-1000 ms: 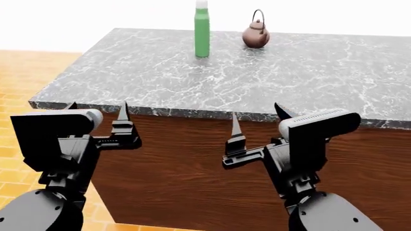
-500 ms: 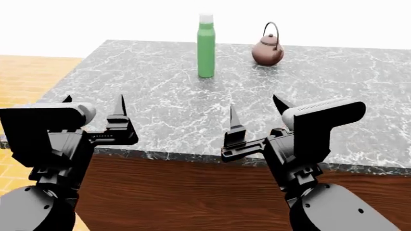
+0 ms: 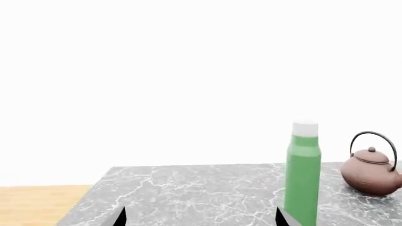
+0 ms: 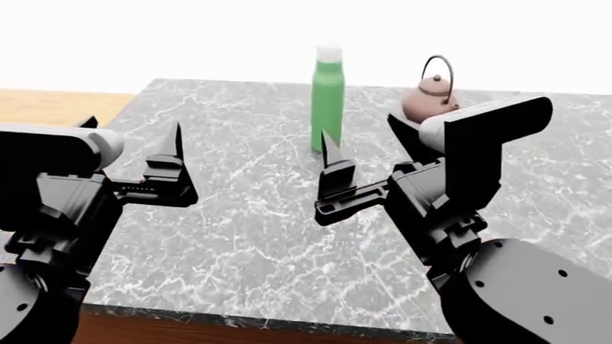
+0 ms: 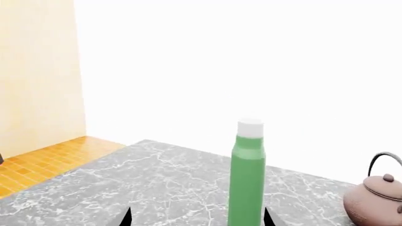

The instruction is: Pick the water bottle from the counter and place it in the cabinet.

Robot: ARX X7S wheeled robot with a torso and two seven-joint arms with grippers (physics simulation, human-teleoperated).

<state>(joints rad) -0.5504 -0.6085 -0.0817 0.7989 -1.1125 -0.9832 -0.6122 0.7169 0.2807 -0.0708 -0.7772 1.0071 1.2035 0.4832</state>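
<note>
One water bottle [image 4: 327, 107] upright, cap up, one teapot [image 4: 428, 100] beside it on marble surface [image 4: 239, 215], I saw both grippers, left [image 4: 129, 154] and right [image 4: 368, 147], fingers spread, empty.

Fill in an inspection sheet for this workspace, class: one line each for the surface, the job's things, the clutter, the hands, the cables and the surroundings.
Surface: grey veined marble counter, nothing spilled on it.
Job's things: green water bottle with a white cap, upright on the counter's far part, not held; cabinet not in view.
Clutter: brown teapot standing apart from the bottle, on the right arm's side.
Hands: left hand open, empty, above the counter; right hand open, empty, lined up with the bottle but short of it.
Cables: nothing seen.
Surroundings: orange tiled floor, blank white backdrop.
</note>
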